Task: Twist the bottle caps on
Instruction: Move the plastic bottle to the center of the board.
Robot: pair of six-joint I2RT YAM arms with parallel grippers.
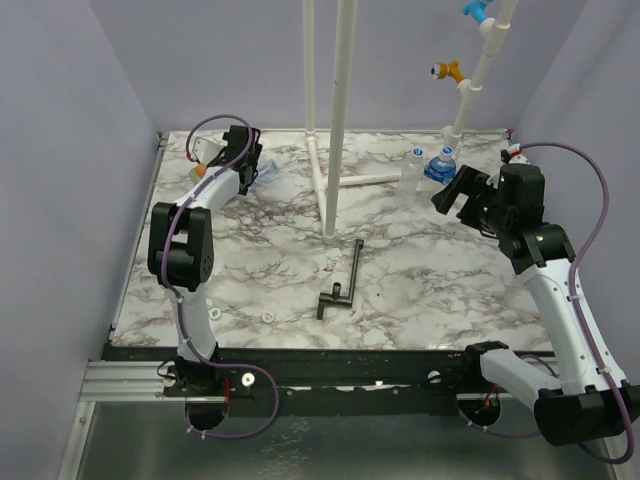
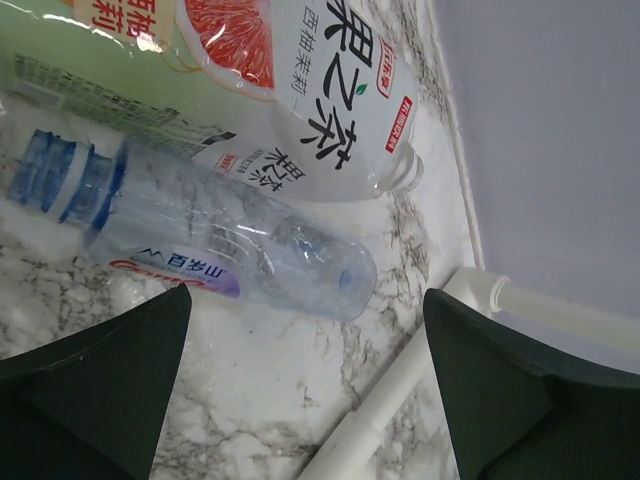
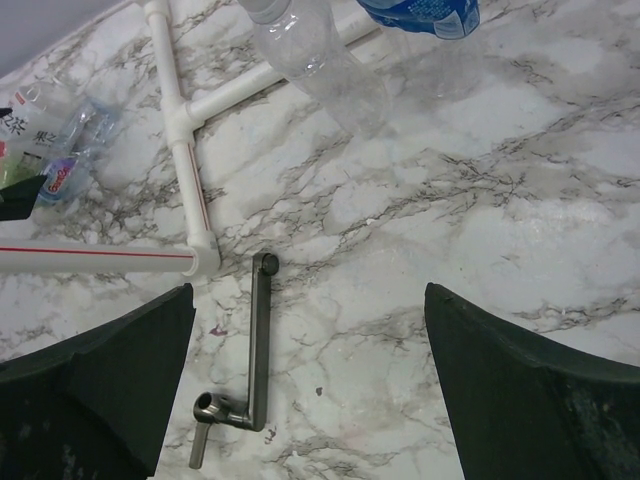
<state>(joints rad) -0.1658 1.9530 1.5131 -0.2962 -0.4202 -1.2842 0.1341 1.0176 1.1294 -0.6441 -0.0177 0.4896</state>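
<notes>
Two bottles lie at the back left corner: one with a green, orange and red label point(image 2: 300, 100) and a clear one with a blue label point(image 2: 230, 225). My left gripper point(image 2: 307, 295) hovers open just over them point(image 1: 248, 160), with nothing between its fingers. Two more bottles stand at the back right, one clear point(image 3: 310, 50) and one with a blue label point(image 3: 420, 12). Next to them, my right gripper point(image 3: 309, 290) hangs open and empty above the marble point(image 1: 455, 192). Two small white bottle caps point(image 1: 215, 313) point(image 1: 268, 318) lie near the front edge on the left.
A black L-shaped metal tool point(image 1: 345, 280) lies mid-table. Tall white pipes point(image 1: 335, 120) rise from a pipe frame point(image 3: 180, 140) at the back centre, with more piping at the back right point(image 1: 470, 90). Walls close in the table on three sides.
</notes>
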